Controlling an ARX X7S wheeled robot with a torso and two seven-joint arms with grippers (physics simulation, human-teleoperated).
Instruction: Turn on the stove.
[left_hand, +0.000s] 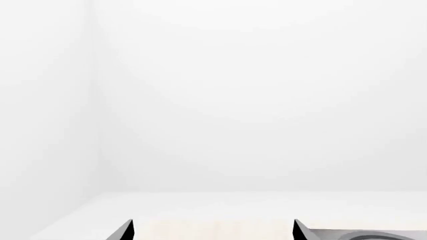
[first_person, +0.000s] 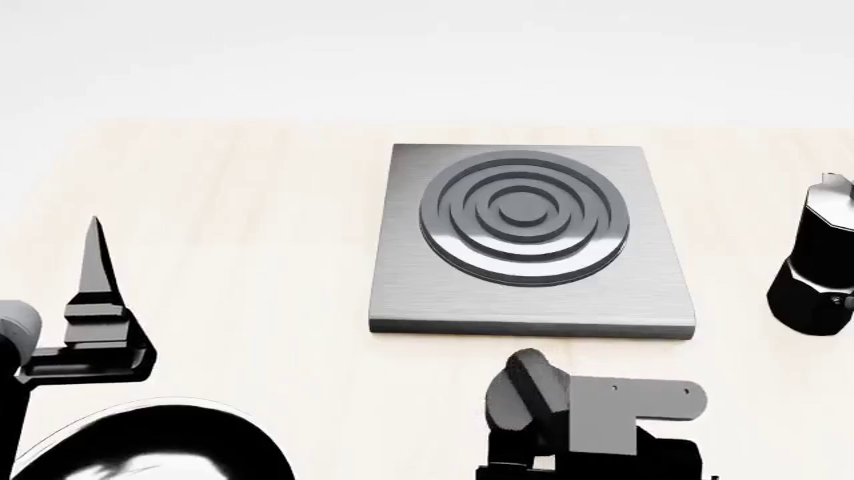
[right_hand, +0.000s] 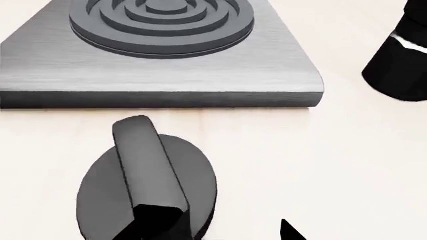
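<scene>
Your stove sits at the centre of the head view on the pale desk, its dark ringed burner toward the slab's far side. The knob lies just below the slab's near edge, at lower centre of the frame; in the right wrist view its raised bar points toward the slab. Your right gripper shows two dark tips set apart, one at the knob and one to its right, so it is open. Your left gripper is spread wide, holding nothing, at lower left. A moka pot stands at the right edge, a frying pan in the bottom left corner.
</scene>
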